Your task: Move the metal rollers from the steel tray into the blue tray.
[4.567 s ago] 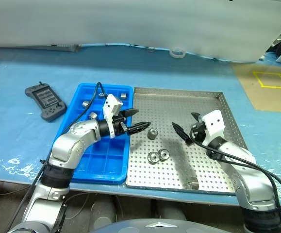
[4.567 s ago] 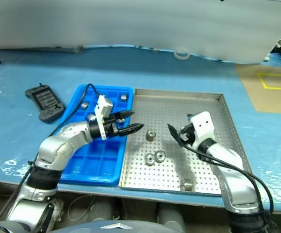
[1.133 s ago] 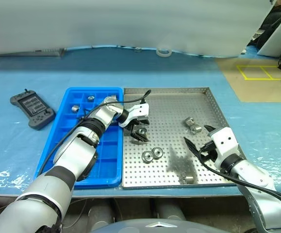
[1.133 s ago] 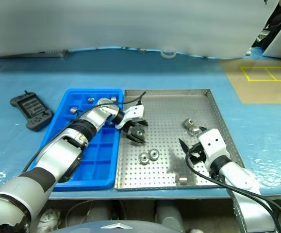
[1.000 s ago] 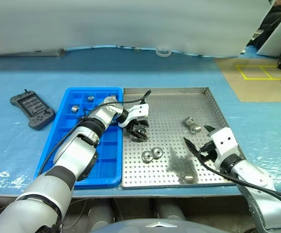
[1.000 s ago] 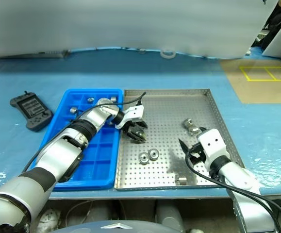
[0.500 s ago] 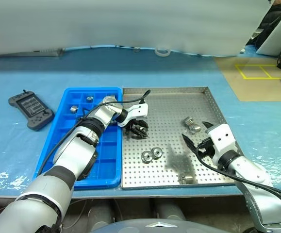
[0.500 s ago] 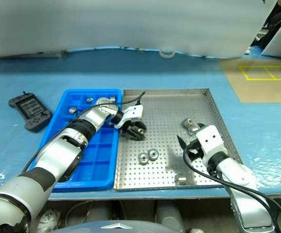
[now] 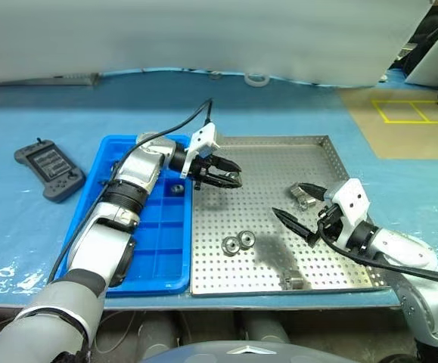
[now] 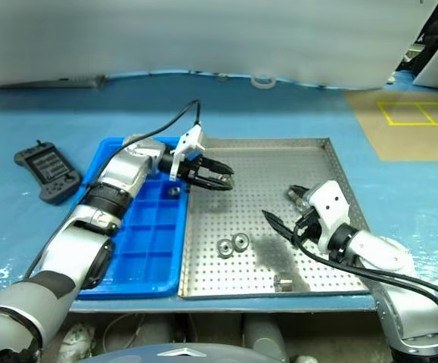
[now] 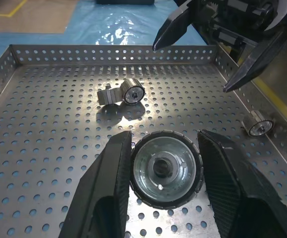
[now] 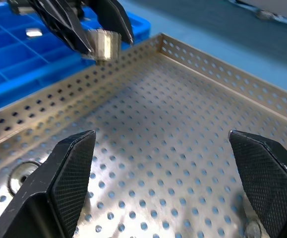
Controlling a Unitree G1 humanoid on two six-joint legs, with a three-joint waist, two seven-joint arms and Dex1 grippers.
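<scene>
The left tool (image 9: pixel 230 172) was clamped on a small shiny silver metal roller (image 11: pixel 166 168), held above the perforated floor of the large square silver-grey steel tray (image 9: pixel 332 162), close to that tray's edge nearest the bright blue compartmented plastic tray (image 9: pixel 105 219). In the left wrist view the roller sat between the two black fingers (image 11: pixel 106 198), its dark centre hole facing the camera; the fingers' lower parts were cut off by the frame edge.

The right tool (image 9: pixel 300 206) hovered over the steel tray with its jaws spread wide and nothing between them. Just beyond its tip lay a pair of touching rollers (image 9: pixel 302 195), partly hidden behind the upper finger. Between the two tools, nearer the tray's front, two ring-shaped rollers (image 9: pixel 237 243) rested side by side, and a single roller (image 9: pixel 294 283) lay below the right tool, beside the front rim.

Left of the left tool, one small roller (image 9: pixel 176 188) sat in a compartment of the blue tray; the arm covered much of the tray's far rows, so their contents could not be made out. A dark grey handheld controller (image 9: pixel 48 168) lay on the blue counter (image 9: pixel 22 227), well left of the blue tray.
</scene>
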